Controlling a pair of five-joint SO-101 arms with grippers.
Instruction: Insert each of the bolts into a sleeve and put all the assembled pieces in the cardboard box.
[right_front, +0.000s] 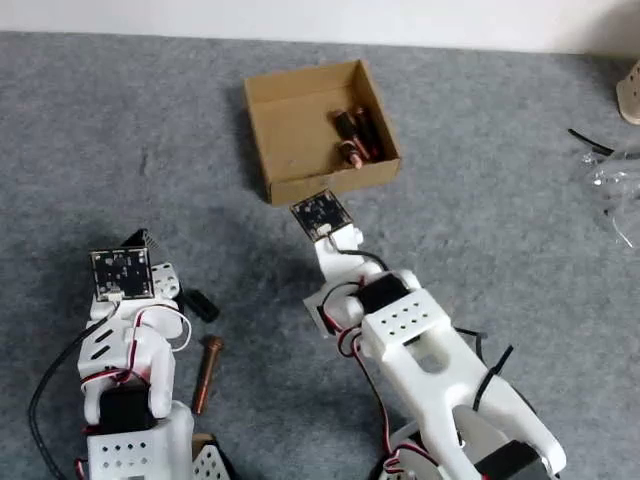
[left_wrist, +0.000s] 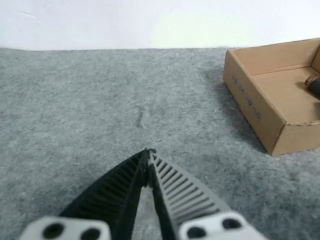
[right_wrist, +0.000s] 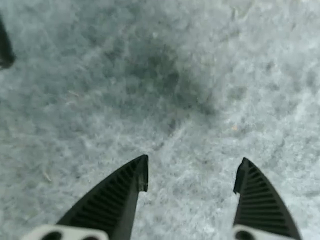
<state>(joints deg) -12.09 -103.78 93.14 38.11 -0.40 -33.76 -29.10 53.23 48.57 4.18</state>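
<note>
The cardboard box (right_front: 300, 135) stands at the back centre with several dark assembled pieces (right_front: 355, 135) lying in it. A copper bolt (right_front: 207, 372) lies on the grey carpet beside my left arm (right_front: 125, 340), and a black sleeve (right_front: 200, 305) lies just beyond it. My left gripper (left_wrist: 147, 154) is shut with nothing in it, raised over the carpet, with the box (left_wrist: 265, 107) ahead and to one side. My right gripper (right_wrist: 194, 167) is open over bare carpet, well short of the box's near wall. Its wrist hides it in the high view.
Clear plastic and black cables (right_front: 610, 170) lie at the far right edge, with a beige object (right_front: 630, 92) behind them. A dark shape (right_wrist: 4, 50) shows at the edge of the right wrist view; what it is I cannot tell.
</note>
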